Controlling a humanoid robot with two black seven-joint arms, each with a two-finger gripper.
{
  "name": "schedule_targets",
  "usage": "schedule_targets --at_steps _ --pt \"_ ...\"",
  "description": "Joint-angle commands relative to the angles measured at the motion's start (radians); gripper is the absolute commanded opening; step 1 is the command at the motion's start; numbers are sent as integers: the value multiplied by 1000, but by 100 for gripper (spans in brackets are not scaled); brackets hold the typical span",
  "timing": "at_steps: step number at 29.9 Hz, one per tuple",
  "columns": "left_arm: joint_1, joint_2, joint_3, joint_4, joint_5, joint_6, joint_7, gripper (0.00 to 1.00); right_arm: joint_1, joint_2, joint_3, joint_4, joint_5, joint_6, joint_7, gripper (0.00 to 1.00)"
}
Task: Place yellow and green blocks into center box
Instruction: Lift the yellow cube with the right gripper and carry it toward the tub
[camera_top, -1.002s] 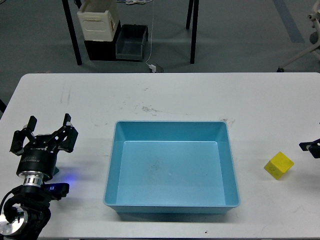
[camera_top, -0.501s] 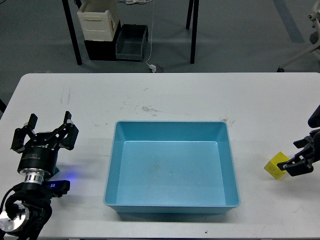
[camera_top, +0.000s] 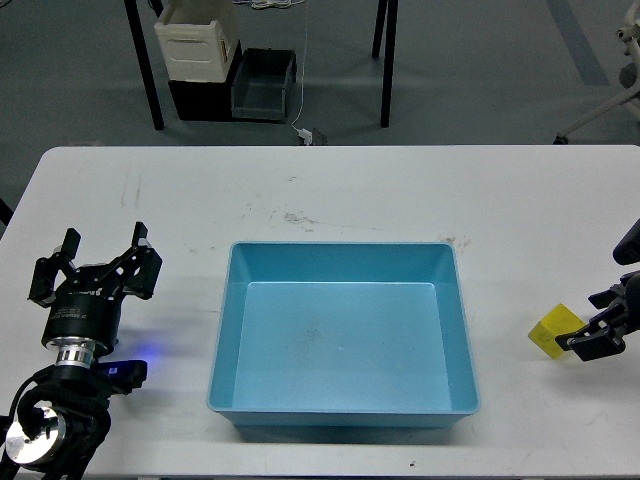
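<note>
The yellow block (camera_top: 551, 331) lies on the white table (camera_top: 330, 195), right of the blue center box (camera_top: 343, 258), which is empty. My right gripper (camera_top: 596, 322) comes in from the right edge. Its fingers stand apart right at the block's right side, the lower fingertip (camera_top: 584, 347) against the block. My left gripper (camera_top: 96, 270) is at the table's left side, open and empty, fingers pointing away from me. No green block shows in this view.
The table's near edge runs just below the box. Beyond the far edge are black table legs (camera_top: 146, 70), a cream container (camera_top: 197, 42) and a dark bin (camera_top: 264, 84) on the floor. A small blue light (camera_top: 140, 363) glows by my left arm.
My right gripper has come in from the right edge to the yellow block's right side. My left gripper has drifted slightly away from me and to the right.
</note>
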Motion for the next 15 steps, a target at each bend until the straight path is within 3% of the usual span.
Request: schedule_targets --at_steps 1,7,13,15 --pt "-5 0 0 0 0 1 0 100 -25 27 0 -28 1 -30 0 97" --pt "-5 2 0 15 -2 -2 0 100 -23 73 0 -64 1 -40 0 90" --pt "-5 0 0 23 -2 -2 0 100 -28 74 -1 -64 -1 -40 0 73" --pt "-5 0 0 23 -2 -2 0 100 -31 74 -1 -62 -4 -38 0 60"
